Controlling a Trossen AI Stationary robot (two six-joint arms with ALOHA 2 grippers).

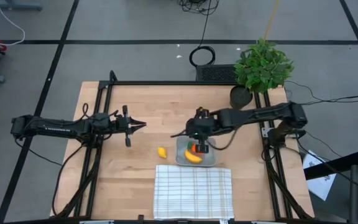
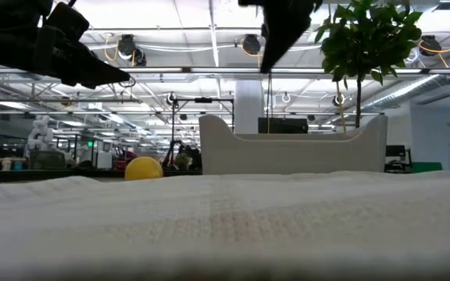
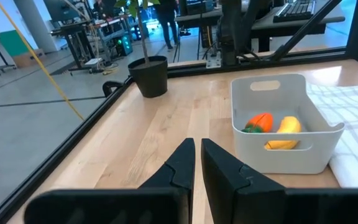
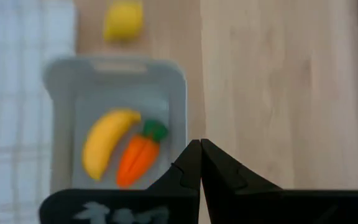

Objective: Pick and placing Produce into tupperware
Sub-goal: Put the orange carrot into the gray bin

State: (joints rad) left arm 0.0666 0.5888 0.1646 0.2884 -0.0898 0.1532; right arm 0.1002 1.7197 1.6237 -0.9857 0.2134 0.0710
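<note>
While the banana (image 4: 106, 148) and the carrot (image 4: 138, 160) already lie side by side inside the tupperware (image 4: 62, 81), the lemon (image 1: 161, 152) sits alone on the bare tabletop (image 1: 135, 106), just outside the tub at about nine o'clock in the high view. Two of three pieces look placed, so the step in hand is judged to be the switch to the last fruit.

Hovering above the tub's twelve-o'clock wall, the right end effector (image 4: 200, 154) is empty, its fingers clenched together with nothing between them. Well off at nine o'clock, the left end effector (image 3: 197, 163) waits above the wood, its fingers nearly pressed together and holding nothing.

To fetch the lemon, the next move likely calls for one arm to spread its fingers, travel over the fruit, and descend squarely. Being round, it may roll if nudged off-centre. A checked cloth (image 1: 192, 190) lies at six o'clock of the tub.
</note>
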